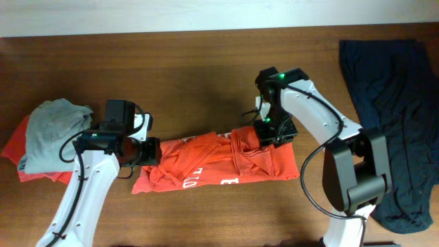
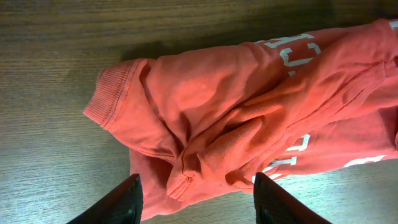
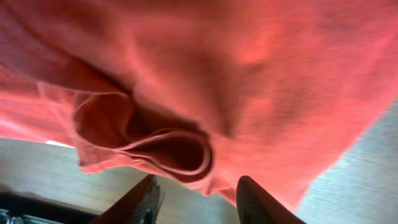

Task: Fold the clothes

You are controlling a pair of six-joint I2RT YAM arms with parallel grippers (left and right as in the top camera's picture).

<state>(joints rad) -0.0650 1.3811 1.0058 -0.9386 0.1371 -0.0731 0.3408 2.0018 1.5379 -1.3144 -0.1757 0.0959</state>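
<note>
The clothes, an orange-red T-shirt (image 1: 206, 165) with white lettering, lie bunched in a long strip across the middle of the table. My left gripper (image 1: 152, 152) sits at the shirt's left end. In the left wrist view it (image 2: 199, 208) is open, its fingers (image 2: 127, 202) wide apart, with a rumpled hem of the shirt (image 2: 236, 106) lying between the tips, unclamped. My right gripper (image 1: 269, 136) hangs over the shirt's upper right corner. In the right wrist view it (image 3: 199, 205) is open, and a curled fold of the shirt (image 3: 249, 74) lies just ahead of its fingertips (image 3: 261, 202).
A light grey shirt (image 1: 51, 130) is heaped at the far left on top of some orange-red cloth (image 1: 12, 147). A dark navy garment (image 1: 398, 110) is spread along the right edge. Bare wooden table (image 1: 192, 75) shows behind the shirt.
</note>
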